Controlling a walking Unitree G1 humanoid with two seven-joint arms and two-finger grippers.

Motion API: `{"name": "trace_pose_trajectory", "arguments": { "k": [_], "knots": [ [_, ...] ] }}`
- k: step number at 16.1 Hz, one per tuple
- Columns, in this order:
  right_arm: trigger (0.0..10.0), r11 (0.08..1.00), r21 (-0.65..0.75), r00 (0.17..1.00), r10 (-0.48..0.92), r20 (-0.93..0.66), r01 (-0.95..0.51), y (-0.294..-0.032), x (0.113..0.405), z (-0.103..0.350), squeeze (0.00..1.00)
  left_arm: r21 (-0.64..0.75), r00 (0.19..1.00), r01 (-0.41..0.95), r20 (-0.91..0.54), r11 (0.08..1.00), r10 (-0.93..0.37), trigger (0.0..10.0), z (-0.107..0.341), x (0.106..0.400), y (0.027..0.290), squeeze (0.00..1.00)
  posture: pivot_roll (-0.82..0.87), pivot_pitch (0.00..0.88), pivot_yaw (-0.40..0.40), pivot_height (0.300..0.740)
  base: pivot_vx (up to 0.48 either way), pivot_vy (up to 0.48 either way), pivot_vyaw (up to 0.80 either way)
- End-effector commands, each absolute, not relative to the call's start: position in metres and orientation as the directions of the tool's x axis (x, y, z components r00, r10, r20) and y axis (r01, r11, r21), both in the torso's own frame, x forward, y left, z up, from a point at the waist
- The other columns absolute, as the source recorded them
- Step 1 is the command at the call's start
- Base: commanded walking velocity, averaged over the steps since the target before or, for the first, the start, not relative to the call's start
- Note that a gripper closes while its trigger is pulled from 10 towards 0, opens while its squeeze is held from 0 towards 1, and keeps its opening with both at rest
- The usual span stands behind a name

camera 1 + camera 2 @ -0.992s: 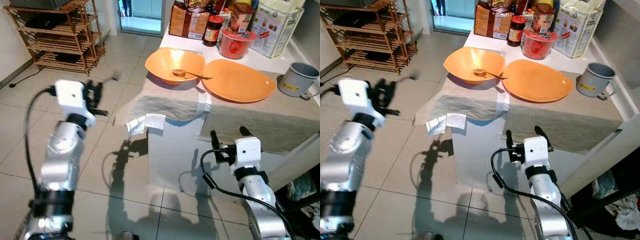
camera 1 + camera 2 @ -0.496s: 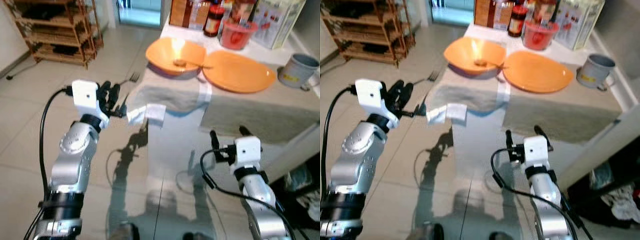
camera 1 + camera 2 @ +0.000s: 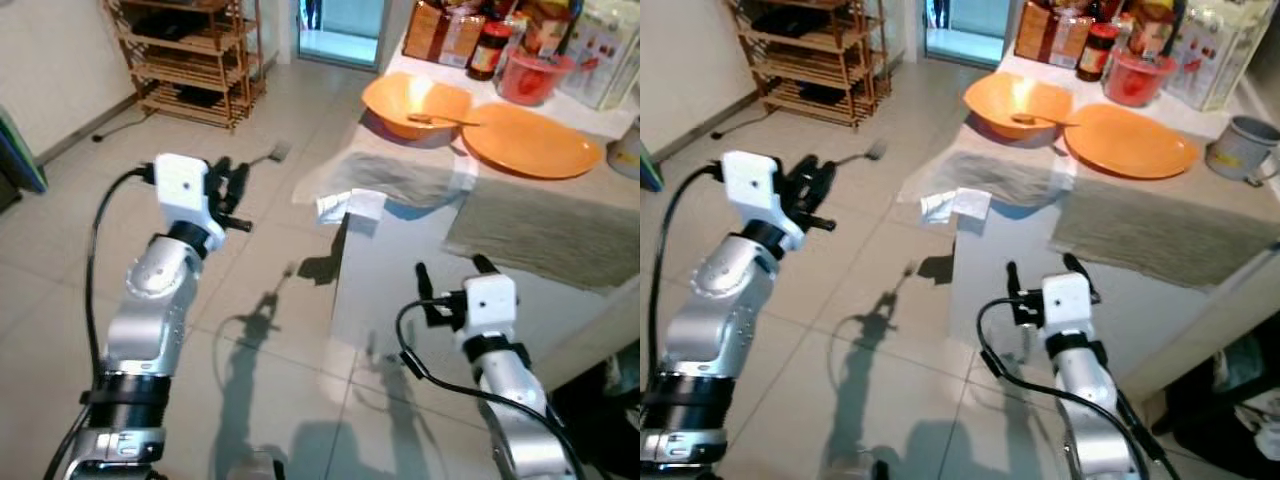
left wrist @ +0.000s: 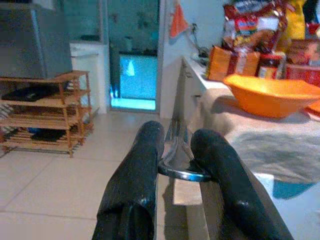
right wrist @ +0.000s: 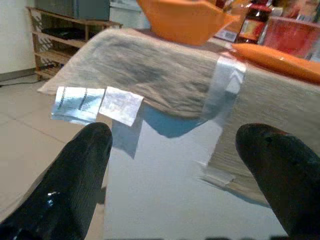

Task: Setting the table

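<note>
My left gripper [image 3: 229, 187] is shut on the handle of a metal fork [image 3: 272, 154], held in the air over the floor to the left of the table. In the left wrist view the fork handle [image 4: 175, 159] sits pinched between the two black fingers. On the table stand an orange bowl [image 3: 413, 98] with a spoon [image 3: 442, 120] in it and an orange plate [image 3: 531, 147] beside it. My right gripper [image 3: 452, 277] is open and empty, low in front of the table's edge. Its fingers [image 5: 80, 165] stand wide apart.
Grey cloth mats [image 3: 545, 230] cover the white table, one hanging over the left corner with paper tags [image 3: 350, 203]. Jars, boxes and a red tub [image 3: 527, 76] crowd the back. A grey mug [image 3: 1239, 149] stands at the right. A wooden shelf rack [image 3: 190, 50] stands far left on the tiled floor.
The camera has swung, so the table now sits farther right and the rack is nearer the middle. My left gripper still holds the fork. The right gripper stays open.
</note>
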State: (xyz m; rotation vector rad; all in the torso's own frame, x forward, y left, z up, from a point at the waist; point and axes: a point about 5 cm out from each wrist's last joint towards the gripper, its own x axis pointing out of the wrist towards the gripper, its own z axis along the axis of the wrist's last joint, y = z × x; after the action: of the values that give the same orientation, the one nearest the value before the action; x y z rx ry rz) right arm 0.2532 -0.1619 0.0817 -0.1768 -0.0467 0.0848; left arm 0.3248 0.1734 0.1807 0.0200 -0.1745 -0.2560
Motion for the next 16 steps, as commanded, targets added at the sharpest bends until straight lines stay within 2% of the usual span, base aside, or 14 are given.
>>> {"name": "trace_pose_trajectory", "arguments": {
  "k": [1, 16],
  "knots": [
    [10.0, 0.979, -0.193, 0.997, 0.069, 0.033, -0.062, -0.170, 0.252, 0.082, 0.00, 0.055, 0.939, 0.287, 0.181, 0.956, -0.292, 0.0, 0.185, 0.327, 0.162, 0.00, 0.04, 0.029, -0.016, 0.740, 0.000, -0.480, 0.00],
    [10.0, 0.981, -0.187, 0.998, 0.058, 0.031, -0.052, -0.171, 0.252, 0.081, 0.00, 0.075, 0.901, 0.389, 0.176, 0.918, -0.396, 0.0, 0.182, 0.317, 0.147, 0.00, 0.04, 0.028, -0.004, 0.740, 0.000, -0.480, 0.00]
  ]
}}
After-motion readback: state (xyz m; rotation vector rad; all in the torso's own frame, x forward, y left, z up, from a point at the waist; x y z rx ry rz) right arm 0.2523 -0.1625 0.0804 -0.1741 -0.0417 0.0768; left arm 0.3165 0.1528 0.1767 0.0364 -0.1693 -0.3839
